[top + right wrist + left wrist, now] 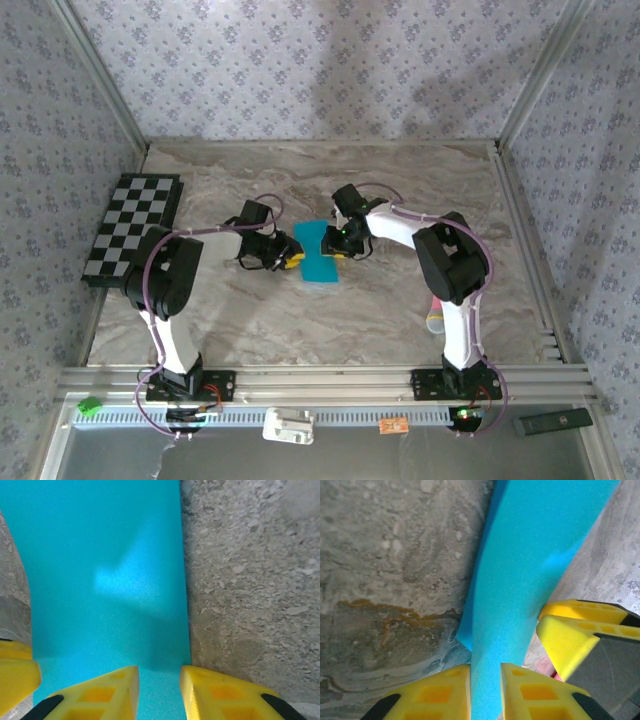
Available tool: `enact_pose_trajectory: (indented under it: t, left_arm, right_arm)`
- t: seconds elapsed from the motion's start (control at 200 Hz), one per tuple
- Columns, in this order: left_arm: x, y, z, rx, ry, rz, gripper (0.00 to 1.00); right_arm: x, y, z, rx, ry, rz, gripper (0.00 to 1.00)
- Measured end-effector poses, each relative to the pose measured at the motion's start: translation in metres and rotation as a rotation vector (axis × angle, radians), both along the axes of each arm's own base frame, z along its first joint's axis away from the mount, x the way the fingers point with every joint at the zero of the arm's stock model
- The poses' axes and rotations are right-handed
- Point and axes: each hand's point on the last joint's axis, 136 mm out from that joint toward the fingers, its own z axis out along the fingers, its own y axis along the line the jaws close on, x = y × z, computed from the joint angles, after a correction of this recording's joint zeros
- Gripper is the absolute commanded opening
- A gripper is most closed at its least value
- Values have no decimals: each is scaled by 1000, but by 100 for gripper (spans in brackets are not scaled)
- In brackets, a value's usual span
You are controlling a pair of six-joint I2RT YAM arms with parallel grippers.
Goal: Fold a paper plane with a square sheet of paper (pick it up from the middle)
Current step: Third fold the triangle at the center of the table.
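Top view: both arms bent inward, left fingers and right fingers meeting at the creased teal square sheet of paper mid-surface, nearer the far edge, left wrist: fingers narrow, sheet between them, grip unclear, right wrist: fingers slightly apart over the sheet's edge.

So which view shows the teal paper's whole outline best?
Top external: nearly the whole outline of the teal paper is in frame. The left wrist view crops it to a close strip, the right wrist view to a flat patch.
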Motion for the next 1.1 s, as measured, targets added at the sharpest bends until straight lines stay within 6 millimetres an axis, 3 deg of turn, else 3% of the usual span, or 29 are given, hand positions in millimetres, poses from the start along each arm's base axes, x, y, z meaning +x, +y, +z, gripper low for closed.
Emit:
enact_pose_trajectory:
  t: [0.15,0.26,0.465,0.625,0.925,1.099]
  left_arm:
    - [1,-1,-1,-5,4,7,8]
    - [3,-2,1,-15,-1,9,1]
    - [4,-3,3,-26,8,20,0]
    - [5,-4,5,-26,26,32,0]
    - [6,-4,11,-24,51,47,0]
    - [6,-5,14,-25,56,52,0]
  right_arm:
    - [3,0,4,14,-24,-2,39]
    - [5,-2,10,19,-55,4,51]
    - [5,-10,45,23,-211,80,68]
    - [-7,-12,64,-28,-383,216,70]
    - [-54,29,64,-154,-595,552,73]
    - [-65,43,63,-216,-667,631,72]
